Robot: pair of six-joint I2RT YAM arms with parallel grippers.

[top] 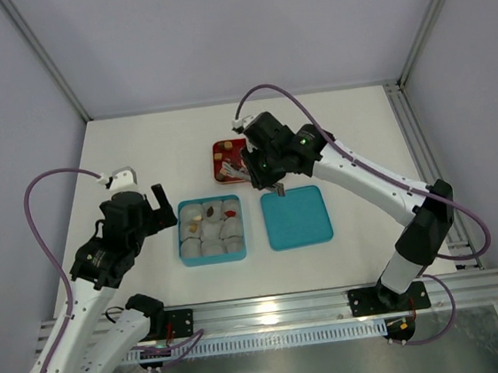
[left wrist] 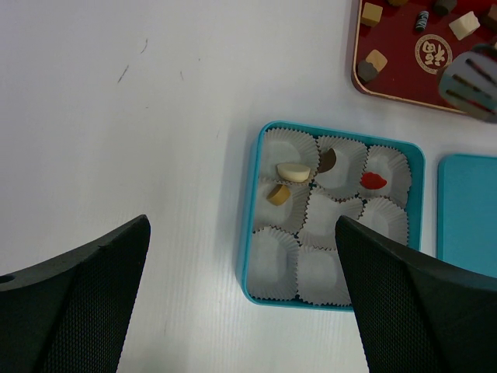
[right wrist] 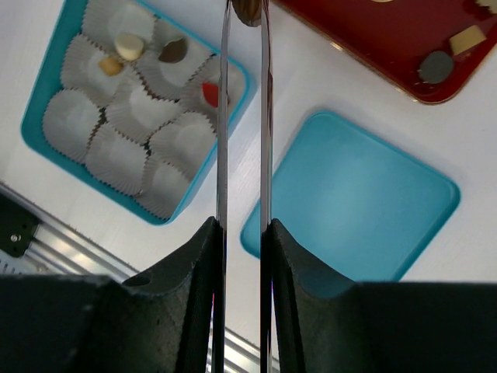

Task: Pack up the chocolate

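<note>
chocolate [left wrist: 293,171]: four small pieces in teal box [left wrist: 250,217], near-left | more on red tray [left wrist: 404,74], far | one maybe in tongs [right wrist: 224,116]

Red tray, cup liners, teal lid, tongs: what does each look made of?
Red tray: glossy, gold-rimmed, printed emblem; lacquered metal or plastic, unclear.
Cup liners: thin matte white paper, crimped pleats.
Teal lid: likely moulded plastic; smooth, soft sheen, rounded corners.
Tongs in the right gripper: polished metal; thin mirror-bright blades.

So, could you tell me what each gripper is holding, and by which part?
The right gripper squeezes metal tongs partway along their arms; a brown piece sits between the tips. The left gripper is open, empty.
</note>
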